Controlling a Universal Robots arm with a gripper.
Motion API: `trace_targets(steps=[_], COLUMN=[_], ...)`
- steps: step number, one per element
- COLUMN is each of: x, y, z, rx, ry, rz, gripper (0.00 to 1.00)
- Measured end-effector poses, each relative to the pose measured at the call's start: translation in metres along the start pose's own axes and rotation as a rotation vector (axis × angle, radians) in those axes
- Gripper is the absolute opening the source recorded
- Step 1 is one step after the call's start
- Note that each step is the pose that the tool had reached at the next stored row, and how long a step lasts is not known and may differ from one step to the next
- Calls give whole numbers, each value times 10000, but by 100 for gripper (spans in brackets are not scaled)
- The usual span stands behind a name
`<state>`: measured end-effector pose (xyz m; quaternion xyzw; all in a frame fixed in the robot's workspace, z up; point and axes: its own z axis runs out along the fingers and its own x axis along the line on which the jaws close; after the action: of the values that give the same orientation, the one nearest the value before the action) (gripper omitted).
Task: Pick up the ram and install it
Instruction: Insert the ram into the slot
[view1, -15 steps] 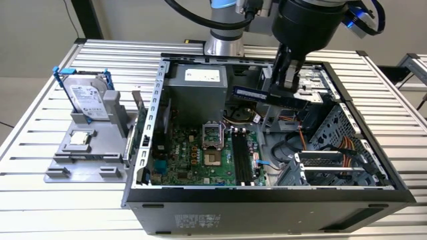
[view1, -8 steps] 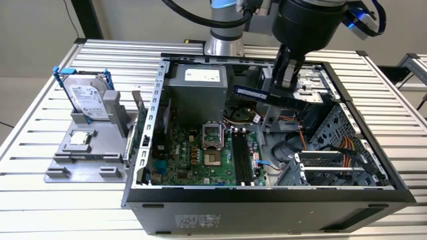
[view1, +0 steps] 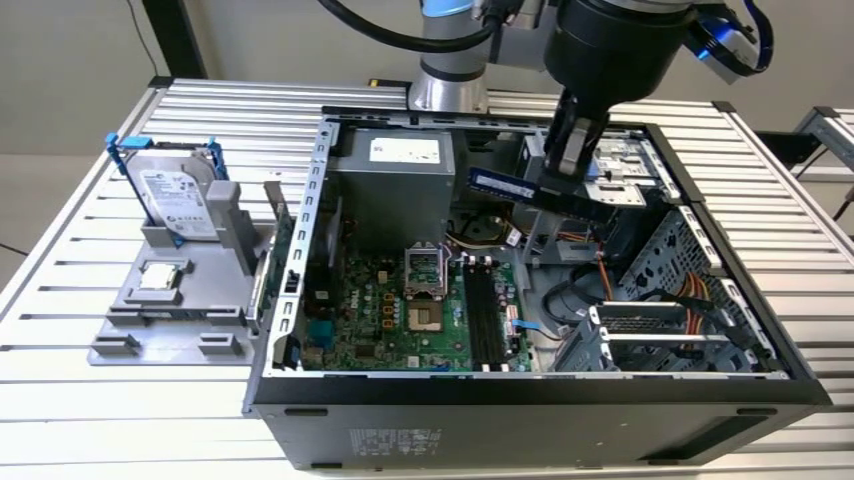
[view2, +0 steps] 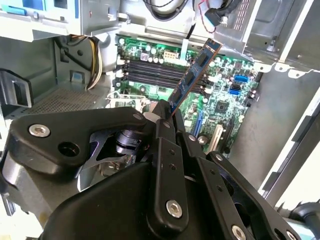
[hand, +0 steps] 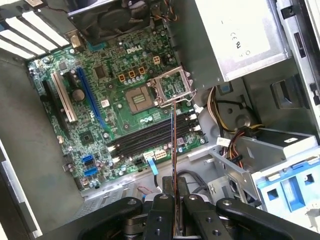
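Hand: the hand (view1: 558, 182) hangs from the arm over the open computer case (view1: 534, 400), its black fingers (hand: 162, 210) pinching the ram between them.
Ram: the ram (view1: 514, 187) is in the air over the open case, above the motherboard (view1: 387, 320) and touching none of the memory slots (view1: 483, 320).
Ram's long axis: in the exterior view it lies nearly level. The end with the white label juts from the hand toward the exterior view's left, and the other end dips a little. In both wrist views it stands at an angle to the slots. The first wrist view shows it edge-on as a thin line.
Near the ram: the grey power supply (view1: 394, 185) is just beside the labelled end.
Counter: a counter (view1: 80, 400) of ribbed metal slats. The case takes its middle and reaches toward its edge at the exterior view's right.
Counter's edge at the exterior view's left: a grey holder (view1: 134, 330), well apart from the hand. A hard drive (view1: 174, 190) in a blue frame stands upright in it, and a square silver processor (view1: 160, 277) lies flat on it.
Room: pale floor beyond the counter's corners, a dark post (view1: 174, 40) past the far corner, and a second slatted bench (view1: 834, 130) at the exterior view's right.
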<state>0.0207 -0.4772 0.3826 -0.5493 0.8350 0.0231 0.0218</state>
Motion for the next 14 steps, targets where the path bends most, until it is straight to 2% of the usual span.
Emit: trace_targets(steps=[14], x=[-1], y=[1], z=[1], rx=[65], ry=[11], rz=[886], gripper=[0])
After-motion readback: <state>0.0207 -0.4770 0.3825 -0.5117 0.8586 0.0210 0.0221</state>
